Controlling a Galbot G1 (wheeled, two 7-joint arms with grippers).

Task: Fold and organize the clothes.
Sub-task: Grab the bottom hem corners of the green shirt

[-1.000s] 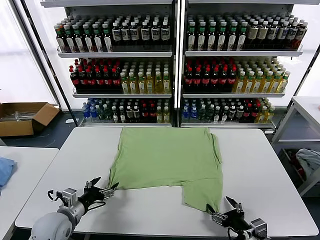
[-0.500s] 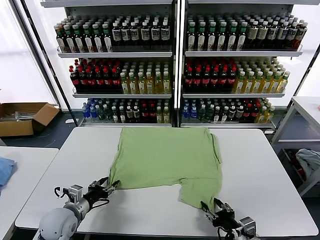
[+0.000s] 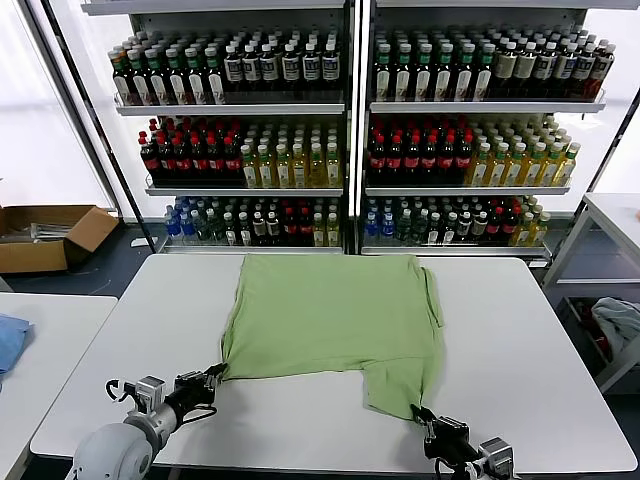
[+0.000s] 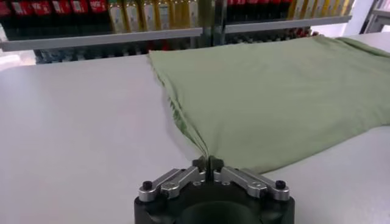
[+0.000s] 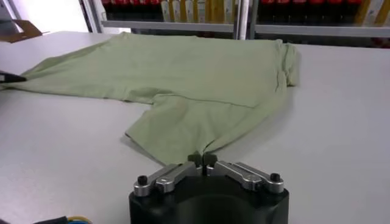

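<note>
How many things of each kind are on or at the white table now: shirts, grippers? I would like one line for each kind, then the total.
Green shirts: 1, the light green shirt lying on the white table.
Grippers: 2, the left gripper and the right gripper, each shut on a near corner of the shirt.
Total: 3

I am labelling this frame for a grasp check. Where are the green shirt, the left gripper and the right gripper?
green shirt (image 3: 335, 315): head view, middle of the spread fabric.
left gripper (image 4: 208, 162): left wrist view, closed fingertips pinching the shirt's corner.
right gripper (image 5: 202, 159): right wrist view, closed fingertips pinching the shirt's near edge.
</note>
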